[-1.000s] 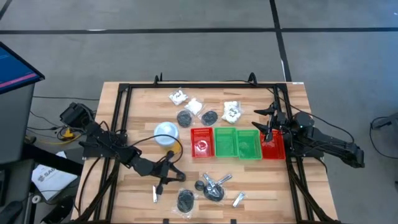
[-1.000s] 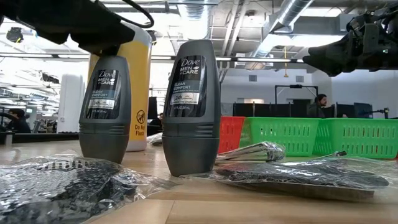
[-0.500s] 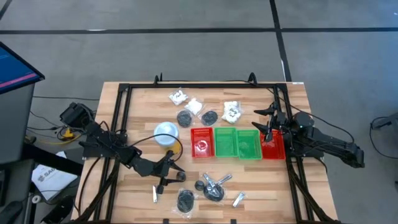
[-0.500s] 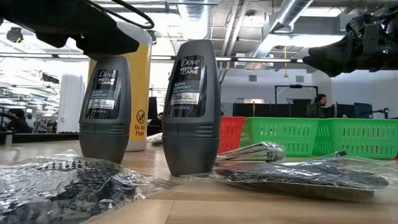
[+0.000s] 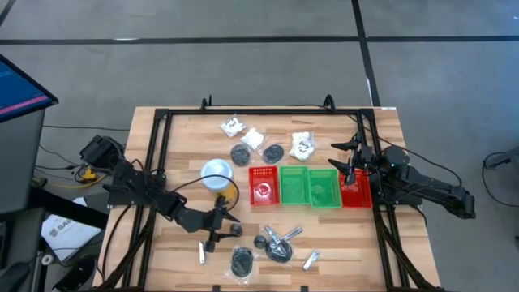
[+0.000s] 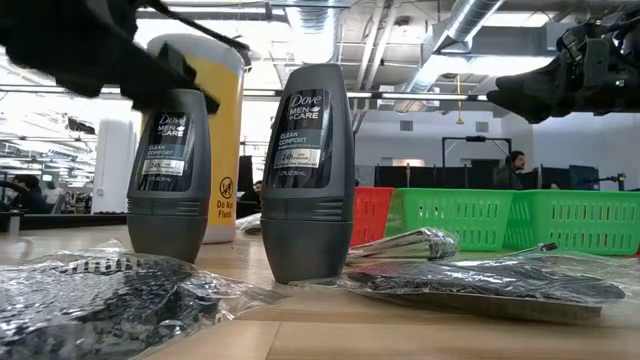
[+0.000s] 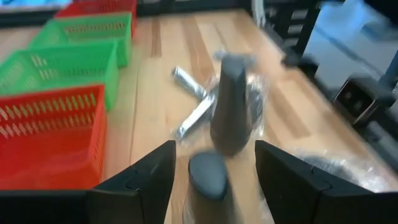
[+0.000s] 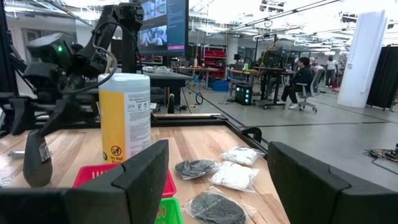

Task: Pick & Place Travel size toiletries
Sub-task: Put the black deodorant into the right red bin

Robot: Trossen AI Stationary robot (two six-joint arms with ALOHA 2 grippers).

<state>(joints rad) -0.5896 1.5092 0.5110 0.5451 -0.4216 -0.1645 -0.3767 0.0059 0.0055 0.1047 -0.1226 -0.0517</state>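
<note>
Along the table's front edge lie a dark netted packet [image 5: 241,260] and a silvery tube [image 5: 310,259], with a smaller tube [image 5: 201,254] off to the left. Just behind them the left gripper [image 7: 214,152] hangs low over the boards. Its fingers are spread to either side of a grey roll-on deodorant [image 7: 208,179] that stands upright between them. A gap shows on each side, so nothing is gripped. A second deodorant [image 7: 231,106] stands upright a little beyond it beside a clear-wrapped packet, with two crossed tubes [image 7: 194,118] lying just past that. Across the middle of the table runs a row of bins: a red bin [image 5: 262,199], two green bins [image 5: 293,200], then an end red bin [image 5: 358,199]. A yellow wipes canister with a white lid stands beside the row's left end. The right gripper [image 8: 217,155] hovers over the end red bin, its fingers wide apart and empty. Farthest back, near the table's rear edge, lie three white lumpy packets [image 5: 233,126] and two dark round packets [image 5: 242,152].
</note>
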